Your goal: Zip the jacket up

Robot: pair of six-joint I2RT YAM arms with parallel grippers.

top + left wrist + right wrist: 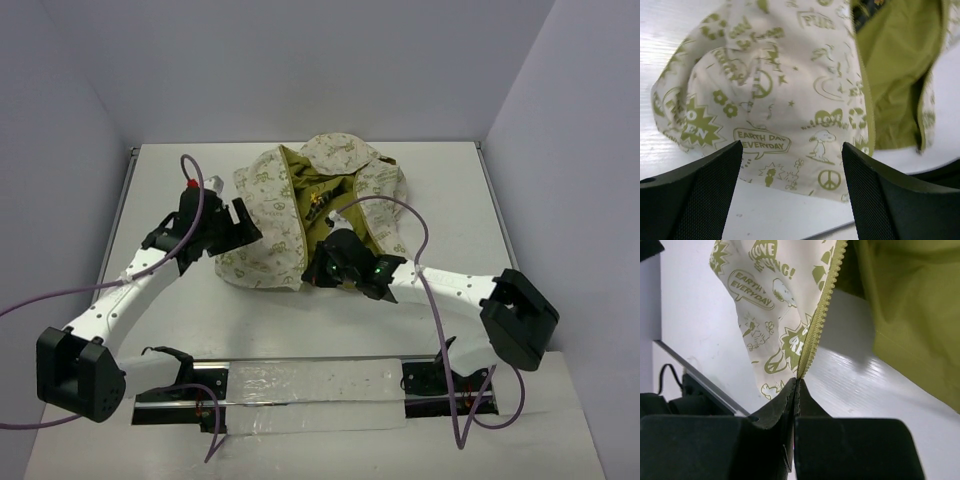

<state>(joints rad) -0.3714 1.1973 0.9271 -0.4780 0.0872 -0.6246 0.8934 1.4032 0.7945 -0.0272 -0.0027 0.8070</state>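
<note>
The jacket [290, 215] lies unzipped in the middle of the white table, cream printed outside up and olive lining [310, 185] showing down its open front. My left gripper [238, 228] hovers open at the jacket's left panel [780, 90]; its fingers [705, 192] stand wide apart above the hem with nothing between them. My right gripper [322, 265] is at the bottom of the open front. It [797, 382] is shut on the lower end of the olive zipper tape [822, 310], and the cream panel [765, 285] hangs lifted from it.
A clear strip on a black rail [310, 385] runs across the near edge between the arm bases. Purple cables [430, 250] loop over both arms. Grey walls close in the table [180, 180] on the left, right and back.
</note>
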